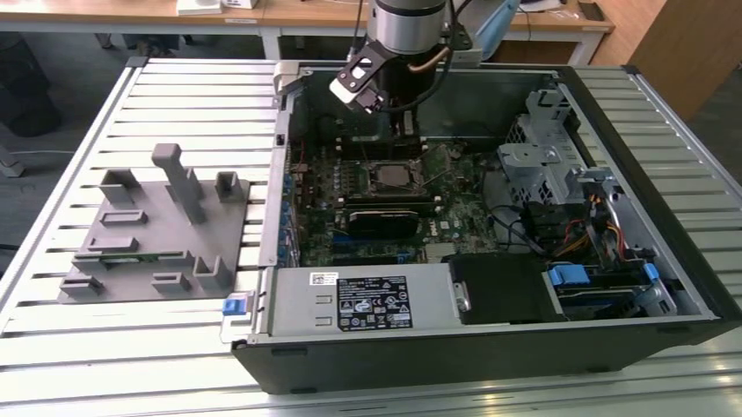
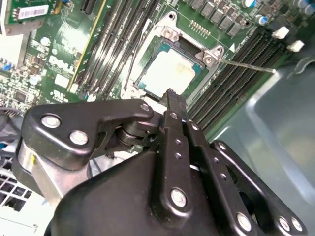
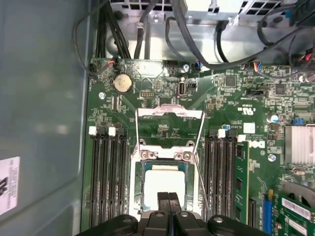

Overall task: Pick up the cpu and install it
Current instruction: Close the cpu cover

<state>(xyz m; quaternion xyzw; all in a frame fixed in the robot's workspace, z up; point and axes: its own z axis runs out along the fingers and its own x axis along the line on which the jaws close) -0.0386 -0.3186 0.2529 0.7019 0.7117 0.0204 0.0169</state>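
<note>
Cpu lying in open socket, end effector over its edge, fingers together

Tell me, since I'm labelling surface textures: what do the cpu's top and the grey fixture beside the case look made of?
The cpu: pale silvery top with a soft sheen, likely metal. The grey fixture: uniform matte grey, blocky moulded shapes, probably plastic.

The arm comes down from the top centre of the exterior view. Its gripper points downward, jaws seemingly pressed together, gripping nothing.
</note>
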